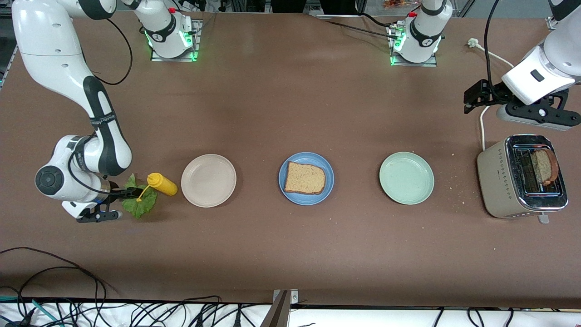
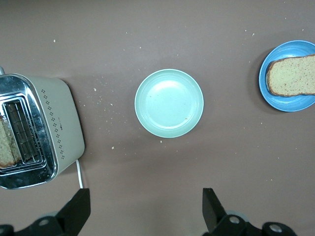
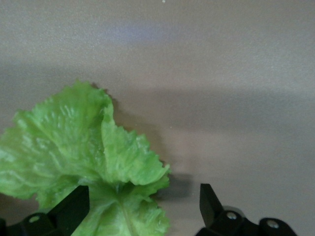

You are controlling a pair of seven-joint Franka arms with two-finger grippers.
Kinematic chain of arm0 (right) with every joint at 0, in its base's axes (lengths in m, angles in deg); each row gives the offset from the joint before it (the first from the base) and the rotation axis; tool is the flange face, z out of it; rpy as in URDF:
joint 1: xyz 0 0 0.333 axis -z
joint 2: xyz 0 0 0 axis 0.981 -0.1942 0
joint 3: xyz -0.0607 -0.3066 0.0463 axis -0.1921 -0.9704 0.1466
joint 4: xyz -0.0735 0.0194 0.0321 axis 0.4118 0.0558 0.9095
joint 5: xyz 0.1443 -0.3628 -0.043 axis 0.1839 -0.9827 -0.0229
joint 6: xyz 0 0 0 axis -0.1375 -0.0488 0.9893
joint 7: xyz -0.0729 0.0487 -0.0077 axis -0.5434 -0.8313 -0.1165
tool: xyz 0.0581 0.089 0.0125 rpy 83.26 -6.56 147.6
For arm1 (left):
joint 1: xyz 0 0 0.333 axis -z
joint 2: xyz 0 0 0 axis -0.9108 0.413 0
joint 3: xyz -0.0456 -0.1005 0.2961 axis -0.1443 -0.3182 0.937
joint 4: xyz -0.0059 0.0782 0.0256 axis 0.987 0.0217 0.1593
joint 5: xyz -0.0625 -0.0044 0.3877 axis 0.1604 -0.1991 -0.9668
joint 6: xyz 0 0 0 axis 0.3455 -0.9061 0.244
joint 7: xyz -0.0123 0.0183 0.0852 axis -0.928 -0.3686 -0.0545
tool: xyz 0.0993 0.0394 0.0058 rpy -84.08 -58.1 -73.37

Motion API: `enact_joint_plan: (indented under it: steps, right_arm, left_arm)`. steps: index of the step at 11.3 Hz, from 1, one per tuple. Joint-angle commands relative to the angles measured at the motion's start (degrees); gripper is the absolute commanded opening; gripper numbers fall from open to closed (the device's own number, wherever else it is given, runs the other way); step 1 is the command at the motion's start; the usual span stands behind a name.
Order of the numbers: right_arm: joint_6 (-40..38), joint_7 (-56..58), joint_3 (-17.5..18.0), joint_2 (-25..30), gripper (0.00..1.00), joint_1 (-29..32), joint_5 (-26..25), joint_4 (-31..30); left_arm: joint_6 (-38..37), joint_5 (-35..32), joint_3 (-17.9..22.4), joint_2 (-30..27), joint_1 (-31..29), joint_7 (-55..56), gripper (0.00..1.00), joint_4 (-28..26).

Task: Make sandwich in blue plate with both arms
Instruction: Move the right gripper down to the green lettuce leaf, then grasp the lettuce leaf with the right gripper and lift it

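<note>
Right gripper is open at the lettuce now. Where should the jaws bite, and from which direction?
Come straight down on the lettuce leaf and pinch its raised centre fold, where the ruffles stand off the table; the flat edges give nothing to catch. Keep the right gripper away from the yellow squeeze bottle lying against the leaf.

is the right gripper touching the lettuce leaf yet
Cannot tell. In the right wrist view the right gripper stands open over the lettuce leaf, one finger overlapping it, but no view shows contact or a gap plainly.
</note>
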Motion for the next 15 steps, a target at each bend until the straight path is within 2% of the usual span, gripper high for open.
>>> enact_joint_plan:
  steps: [1,4,5,10,13,15]
  right_arm:
    - [0.8,1.6,0.9,0.9,0.76,0.8,1.1,-1.6]
    - [0.5,4.1,0.9,1.7,0.14,0.8,1.0,-1.6]
    - [0.3,4.3,0.9,2.6,0.00,0.8,1.0,-1.5]
    - [-3.9,4.1,3.7,9.6,0.00,0.8,1.4,-1.9]
    - [-10.5,4.1,3.8,14.2,0.00,0.8,1.6,-1.9]
    - [-10.6,4.2,3.8,13.7,0.03,0.9,1.7,-1.9]
  left_arm:
    - [-0.3,0.6,0.1,0.2,-0.1,0.2,1.00,1.1]
    - [-1.6,0.6,0.1,0.2,-0.1,0.2,1.00,1.0]
    - [-1.6,0.7,0.1,0.1,-0.1,0.3,1.00,1.1]
    - [-2.3,0.6,0.1,0.1,-0.2,0.3,1.00,1.1]
    - [-2.3,0.6,0.1,0.1,-0.2,0.3,1.00,1.1]
    - [-2.3,0.6,0.1,0.1,-0.2,0.3,1.00,1.1]
